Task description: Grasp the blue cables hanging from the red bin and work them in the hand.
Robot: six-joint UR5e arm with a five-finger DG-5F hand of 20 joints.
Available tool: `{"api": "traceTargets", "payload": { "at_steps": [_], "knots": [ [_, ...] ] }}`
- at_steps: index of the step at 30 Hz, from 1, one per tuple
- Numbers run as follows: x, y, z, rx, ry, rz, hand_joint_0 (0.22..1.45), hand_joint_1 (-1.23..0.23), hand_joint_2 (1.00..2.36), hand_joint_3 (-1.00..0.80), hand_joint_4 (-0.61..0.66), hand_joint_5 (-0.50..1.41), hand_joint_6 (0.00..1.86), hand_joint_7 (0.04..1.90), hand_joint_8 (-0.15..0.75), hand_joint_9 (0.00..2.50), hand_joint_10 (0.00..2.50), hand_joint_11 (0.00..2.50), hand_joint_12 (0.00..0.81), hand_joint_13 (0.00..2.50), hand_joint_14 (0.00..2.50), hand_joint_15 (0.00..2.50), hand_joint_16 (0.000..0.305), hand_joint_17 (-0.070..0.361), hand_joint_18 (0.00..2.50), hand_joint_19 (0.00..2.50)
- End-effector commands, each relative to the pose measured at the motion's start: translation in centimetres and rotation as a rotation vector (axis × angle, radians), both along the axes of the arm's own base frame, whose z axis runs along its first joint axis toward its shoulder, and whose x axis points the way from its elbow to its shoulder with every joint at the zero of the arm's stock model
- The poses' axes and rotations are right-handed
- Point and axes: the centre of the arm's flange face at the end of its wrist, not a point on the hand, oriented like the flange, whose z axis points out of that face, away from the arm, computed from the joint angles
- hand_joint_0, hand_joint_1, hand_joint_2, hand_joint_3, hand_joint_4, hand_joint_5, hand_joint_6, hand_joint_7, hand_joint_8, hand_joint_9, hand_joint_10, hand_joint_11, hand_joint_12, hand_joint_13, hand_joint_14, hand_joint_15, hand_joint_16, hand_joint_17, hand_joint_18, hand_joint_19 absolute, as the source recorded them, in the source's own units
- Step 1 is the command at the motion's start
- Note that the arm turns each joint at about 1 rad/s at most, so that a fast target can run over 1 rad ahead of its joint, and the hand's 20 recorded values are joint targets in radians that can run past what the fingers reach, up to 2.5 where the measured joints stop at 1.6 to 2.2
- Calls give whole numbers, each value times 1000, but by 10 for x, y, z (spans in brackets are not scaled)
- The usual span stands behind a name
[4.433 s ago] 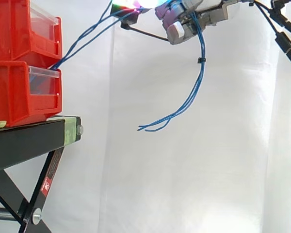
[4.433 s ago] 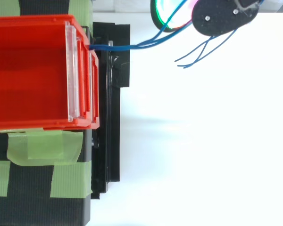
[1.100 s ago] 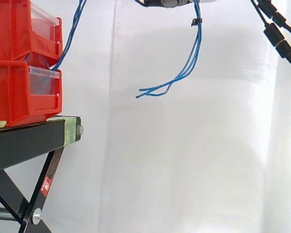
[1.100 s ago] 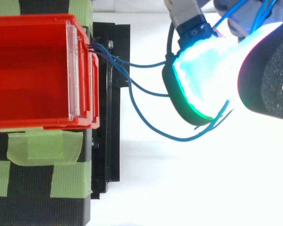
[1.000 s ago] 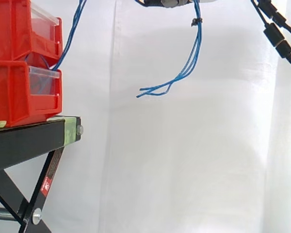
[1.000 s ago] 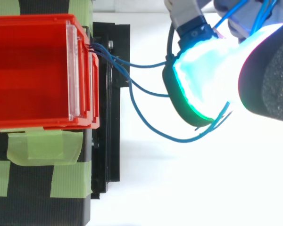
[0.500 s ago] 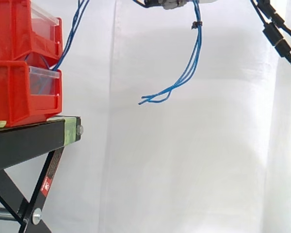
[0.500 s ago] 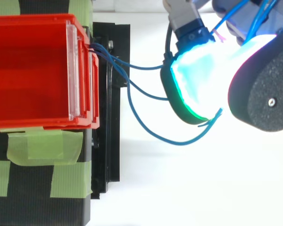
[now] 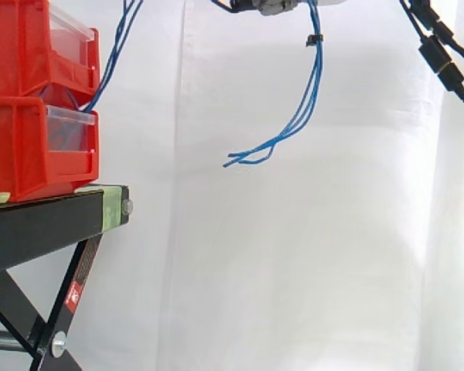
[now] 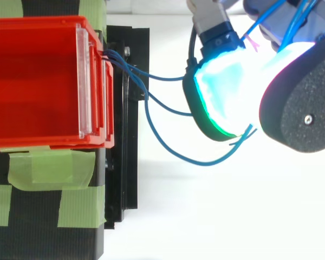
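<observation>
Two red bins are stacked at the left; the blue cables (image 9: 305, 100) leave the lower bin (image 9: 23, 147) and climb steeply to the top edge. There my hand (image 9: 267, 6) is shut on them, and their free part hangs below it with a small black tie, the loose ends curling left in mid-air. From above, the cables (image 10: 168, 111) fan out from the bin's front (image 10: 105, 81) to my hand (image 10: 216, 30). Its glowing cyan-green fingertips (image 10: 225, 89) sit close under the camera. More blue strands pass between the fingers at the top right.
The bins stand on a black stand (image 9: 46, 220) with green tape (image 10: 49, 168) on its top. A white curtain (image 9: 309, 255) hangs behind everything. The upper bin (image 9: 31, 46) has a clear front panel.
Since 4.4 s ago my hand has risen to the side view's top edge, pulling the cables steeply up. In the last second the loose ends sank slightly.
</observation>
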Motion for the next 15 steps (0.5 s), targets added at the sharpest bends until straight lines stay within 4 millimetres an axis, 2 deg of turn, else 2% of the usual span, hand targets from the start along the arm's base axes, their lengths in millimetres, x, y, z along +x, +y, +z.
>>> {"api": "traceTargets", "payload": {
  "at_steps": [1, 15],
  "knots": [
    [0, 0, 0, -2, 0, 1, 902, -655, 1022, -261, 193, 363, 639, 1319, 395, 666, 2500, 2482, 462, 972, 2301, 1335, 60, 134, 1343, 1242],
    [0, 0, 0, 0, 0, -1, 907, -650, 1022, -287, 198, 355, 613, 1339, 392, 650, 2500, 2453, 455, 960, 2284, 1326, 59, 133, 1316, 1230]
  ]
}}
